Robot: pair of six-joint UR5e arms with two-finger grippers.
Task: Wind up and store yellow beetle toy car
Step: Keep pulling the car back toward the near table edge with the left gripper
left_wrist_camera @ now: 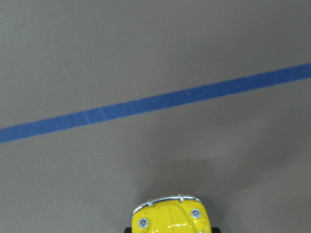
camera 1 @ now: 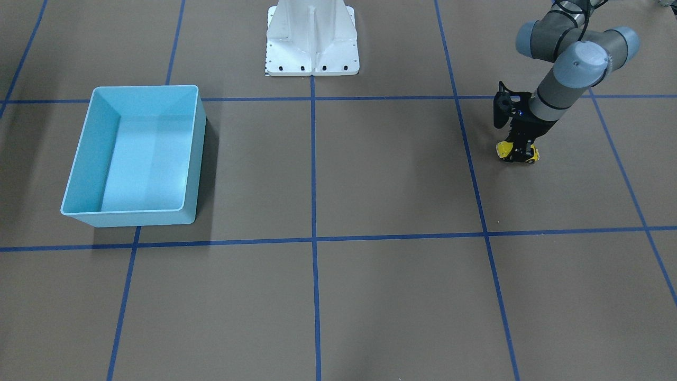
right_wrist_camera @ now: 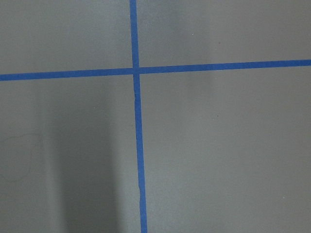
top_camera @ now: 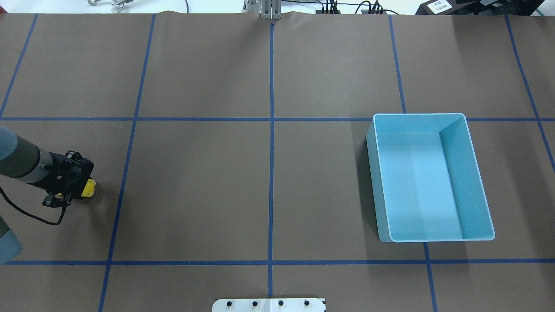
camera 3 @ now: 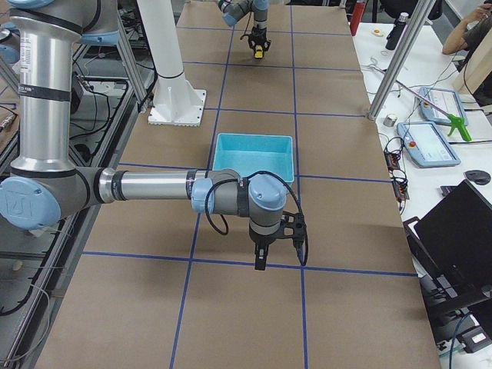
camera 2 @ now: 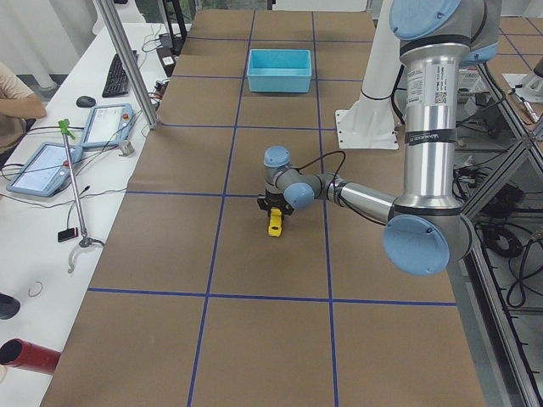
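Note:
The yellow beetle toy car stands on the brown table on my left side, wheels down. It also shows in the overhead view, the left side view, far off in the right side view, and nose-first at the bottom of the left wrist view. My left gripper reaches down over the car with its fingers clamped on the car's sides. My right gripper hangs above bare table near the front edge, and it is open. The light blue bin stands empty on my right side.
Blue tape lines divide the table into squares. The robot's white base stands at the table's middle rear edge. The bin is about half the table's width from the car. Operators' desks with tablets flank the far side.

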